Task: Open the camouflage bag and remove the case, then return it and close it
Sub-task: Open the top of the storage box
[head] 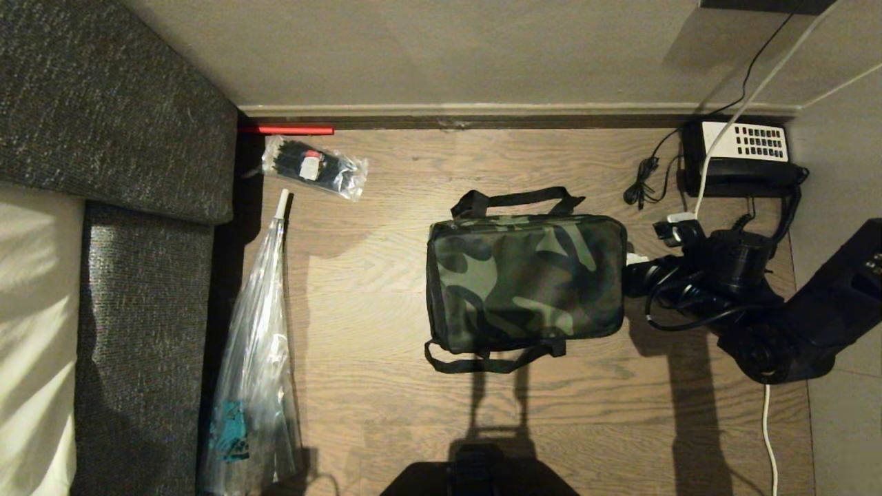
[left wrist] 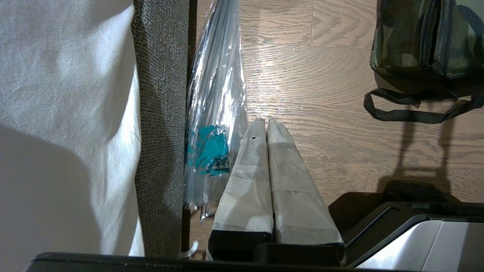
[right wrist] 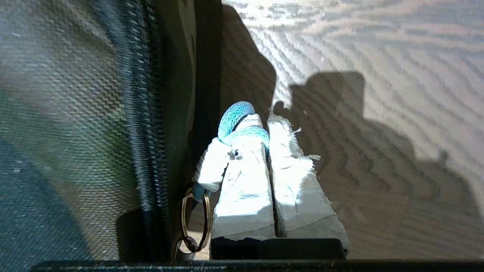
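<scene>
Head view: camouflage bag (head: 525, 282) lying zipped shut on the wooden floor (head: 386, 386), just right of centre, black strap handles at its 12 and 6 o'clock edges. Case nowhere visible, bag closed. Right gripper (head: 635, 260) pressed against the bag's 3 o'clock end, black arm trailing off toward 4 o'clock. Black-and-white desk telephone (head: 747, 155) at 2 o'clock from the bag, against the skirting, cords looping beside it. Small clear packet of black items (head: 313, 165) at 10 o'clock from the bag; long clear plastic bag (head: 255, 372) with a teal print lying along the grey sofa edge (head: 148, 310) at 9 o'clock. Red strip (head: 286, 129) at the foot of the wall.

Left wrist view: left gripper (left wrist: 266, 122) hanging above the floor, taped fingers clenched together, gripping nothing. Clear plastic bag just beside the fingers, sofa edge beyond it. Corner of the camouflage bag and one strap loop well apart, off toward 2 to 3 o'clock.

Right wrist view: right gripper (right wrist: 264, 119) clenched, taped fingers pinching a blue mesh cord loop (right wrist: 234, 113) right beside the bag's black zipper line (right wrist: 149, 124). Metal ring (right wrist: 194, 219) hanging at the cord's lower end, close to the zipper. Camouflage fabric filling the 9 o'clock half, sunlit floor with shadows filling the 3 o'clock half.
</scene>
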Controlling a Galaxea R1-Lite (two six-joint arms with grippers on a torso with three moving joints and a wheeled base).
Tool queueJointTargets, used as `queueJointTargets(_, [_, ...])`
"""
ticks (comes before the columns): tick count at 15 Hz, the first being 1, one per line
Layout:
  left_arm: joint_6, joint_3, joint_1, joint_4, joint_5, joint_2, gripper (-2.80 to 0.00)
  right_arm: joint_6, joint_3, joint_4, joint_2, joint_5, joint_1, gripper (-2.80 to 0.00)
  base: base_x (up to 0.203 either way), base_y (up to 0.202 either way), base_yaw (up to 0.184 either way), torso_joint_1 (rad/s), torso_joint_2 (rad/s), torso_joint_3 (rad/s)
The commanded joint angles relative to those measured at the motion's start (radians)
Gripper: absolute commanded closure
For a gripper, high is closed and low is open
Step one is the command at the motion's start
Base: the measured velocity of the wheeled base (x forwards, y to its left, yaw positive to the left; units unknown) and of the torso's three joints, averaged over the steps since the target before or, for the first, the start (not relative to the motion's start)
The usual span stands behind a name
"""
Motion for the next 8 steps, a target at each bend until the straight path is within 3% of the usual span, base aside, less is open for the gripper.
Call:
queueJointTargets(1, [0.000,0.002,0.000,0.000,0.000,0.001,0.00,-0.001,0.031,-0.004,-0.004,0.001,0.005,0.00,0.000,0.000,0.000,0.000,0.00,0.000])
queueJointTargets(8, [0.000,0.002,0.000,0.000,0.000,0.001,0.00,-0.007,0.041,0.061,-0.015,-0.022,0.047,0.00,0.000,0.000,0.000,0.000,0.00,0.000])
